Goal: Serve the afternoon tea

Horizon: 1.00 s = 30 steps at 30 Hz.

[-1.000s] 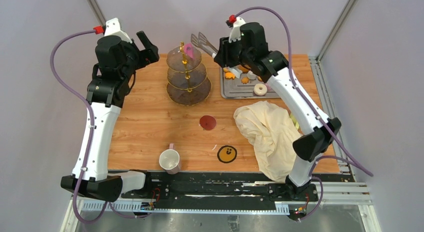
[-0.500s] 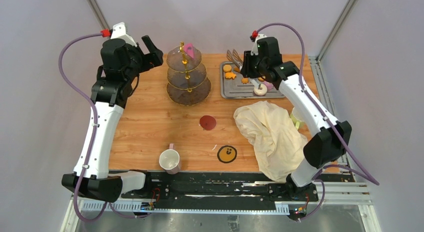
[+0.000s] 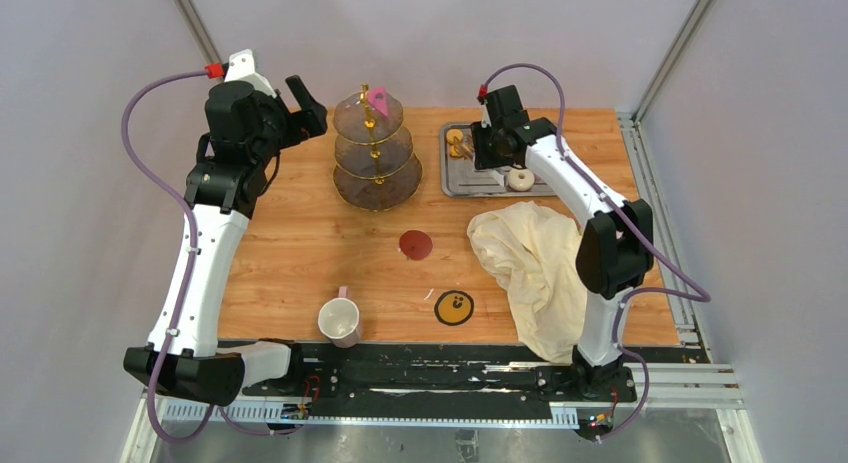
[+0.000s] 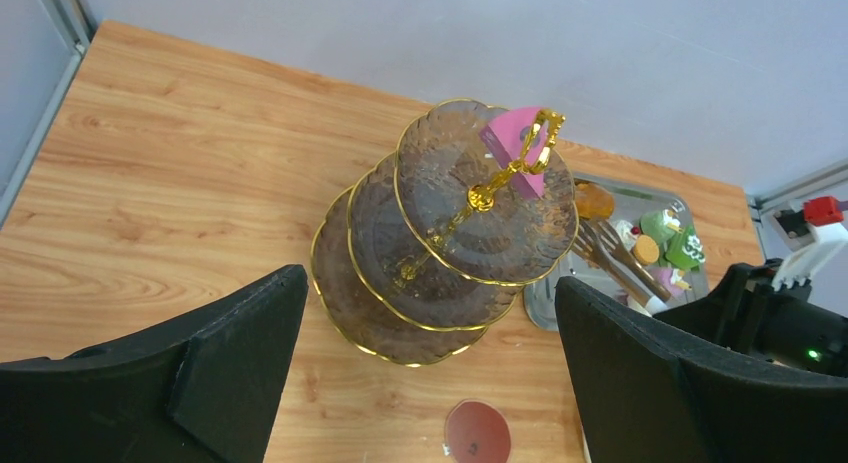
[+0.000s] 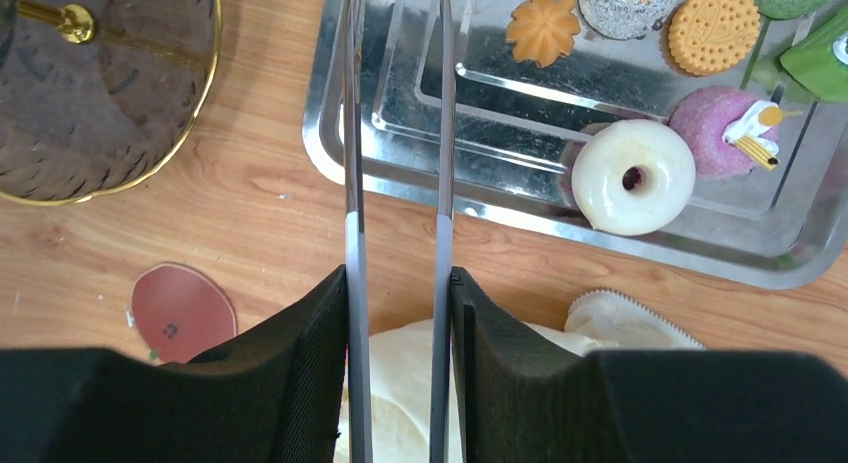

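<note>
Top view first: the left hand (image 3: 303,105) hangs up in the air at the far left of the worktop (image 3: 290,233), jaws spread wide with nothing in them, just beside the three-tier stand (image 3: 377,155). A pink cake (image 3: 379,100) sits on the top tier. The right hand (image 3: 480,148) is down over the left end of the steel tray (image 3: 480,186), and the white donut (image 3: 520,179) lies in the tray right next to it. From up here I honestly can't make out what it's gripping. A cream cloth (image 3: 535,263) is bunched up near the tray, a mug (image 3: 339,320) stands at the near edge, and a red coaster (image 3: 415,245) and a yellow coaster (image 3: 454,307) lie between them.

Left wrist view: both fingers (image 4: 230,353) sit far apart, with the stand below and between them. The two lower tiers look bare.

Right wrist view: the pads are pinched narrow on a pair of metal tongs (image 5: 441,133). The tong arms reach out over the tray's left rim, with the tips cut off at the top of the frame. An orange flower-shaped treat (image 5: 541,28), a round biscuit (image 5: 713,29) and a purple cake (image 5: 715,123) are all in the tray.
</note>
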Motion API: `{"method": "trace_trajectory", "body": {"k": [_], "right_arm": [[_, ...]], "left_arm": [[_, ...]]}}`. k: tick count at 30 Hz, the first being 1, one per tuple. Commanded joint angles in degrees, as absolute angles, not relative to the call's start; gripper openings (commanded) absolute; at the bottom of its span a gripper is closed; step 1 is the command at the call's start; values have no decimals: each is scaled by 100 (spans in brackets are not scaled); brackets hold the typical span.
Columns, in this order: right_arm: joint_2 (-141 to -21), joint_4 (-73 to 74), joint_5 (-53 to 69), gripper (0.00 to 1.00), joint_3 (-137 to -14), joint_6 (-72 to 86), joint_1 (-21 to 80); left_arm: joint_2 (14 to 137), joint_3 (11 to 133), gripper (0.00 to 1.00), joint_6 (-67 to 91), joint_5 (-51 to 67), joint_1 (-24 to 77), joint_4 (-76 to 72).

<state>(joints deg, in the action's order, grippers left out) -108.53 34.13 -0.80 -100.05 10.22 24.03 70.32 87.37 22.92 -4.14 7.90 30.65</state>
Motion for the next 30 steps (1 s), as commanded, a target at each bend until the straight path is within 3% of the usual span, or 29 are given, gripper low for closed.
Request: {"method": "trace_trajectory", "body": {"k": [1, 15, 30], "right_arm": [[-11130, 3409, -266, 38, -10603, 949, 2381], [-12597, 3697, -143, 32, -12049, 1168, 2386], [-11415, 3764, -555, 30, -10453, 997, 2382]], "left_arm": [[6912, 8720, 99, 2190, -490, 757, 2867], [6978, 8726, 99, 2156, -481, 758, 2874], [6983, 8655, 99, 2243, -359, 765, 2789]]}}
